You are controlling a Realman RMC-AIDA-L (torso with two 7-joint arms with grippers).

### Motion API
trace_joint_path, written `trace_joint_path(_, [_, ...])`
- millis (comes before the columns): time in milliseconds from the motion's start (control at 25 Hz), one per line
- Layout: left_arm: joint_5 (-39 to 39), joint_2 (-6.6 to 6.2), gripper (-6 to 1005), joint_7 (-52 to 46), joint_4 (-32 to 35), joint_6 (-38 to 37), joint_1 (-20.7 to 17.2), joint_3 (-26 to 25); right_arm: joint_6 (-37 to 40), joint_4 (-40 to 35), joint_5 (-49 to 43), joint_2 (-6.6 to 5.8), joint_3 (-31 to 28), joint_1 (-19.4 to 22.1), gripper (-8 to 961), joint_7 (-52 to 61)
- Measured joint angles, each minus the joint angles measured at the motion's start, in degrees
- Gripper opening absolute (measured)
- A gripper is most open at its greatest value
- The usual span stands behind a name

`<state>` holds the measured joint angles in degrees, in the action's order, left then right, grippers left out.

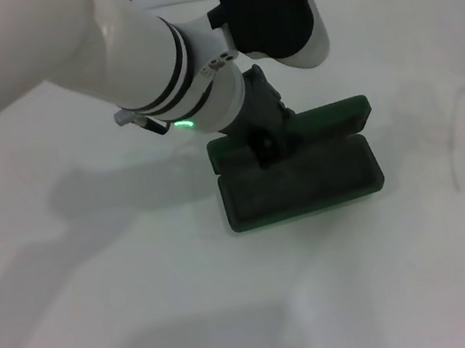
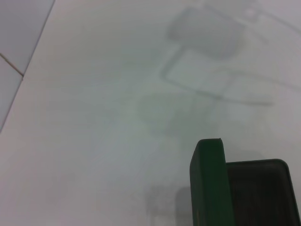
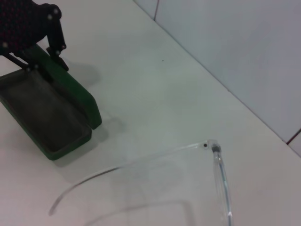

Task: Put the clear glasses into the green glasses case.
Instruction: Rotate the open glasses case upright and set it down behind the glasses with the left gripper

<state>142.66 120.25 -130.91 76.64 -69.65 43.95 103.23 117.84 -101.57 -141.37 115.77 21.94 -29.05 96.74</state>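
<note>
Bright, even overhead light on the white table [image 1: 98, 279]. Soft grey shadows spread beneath the arms. The left wrist view is hazy and blurred.

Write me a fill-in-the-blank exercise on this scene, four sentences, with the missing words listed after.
1. The green glasses case lies on the table with its lid ____.
2. The ____ gripper is at the case's lid.
3. The clear glasses are in the right gripper, ____ the case.
4. The inside of the case holds ____.

Missing words: open; left; outside; nothing
</note>
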Motion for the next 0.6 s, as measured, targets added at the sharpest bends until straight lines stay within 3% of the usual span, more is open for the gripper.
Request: trace_joint_path(600, [-1.1, -0.01, 231, 1.1, -1.0, 1.8, -1.1, 1.9, -0.4, 1.7, 0.6, -0.09, -0.2, -0.4, 105, -0.6])
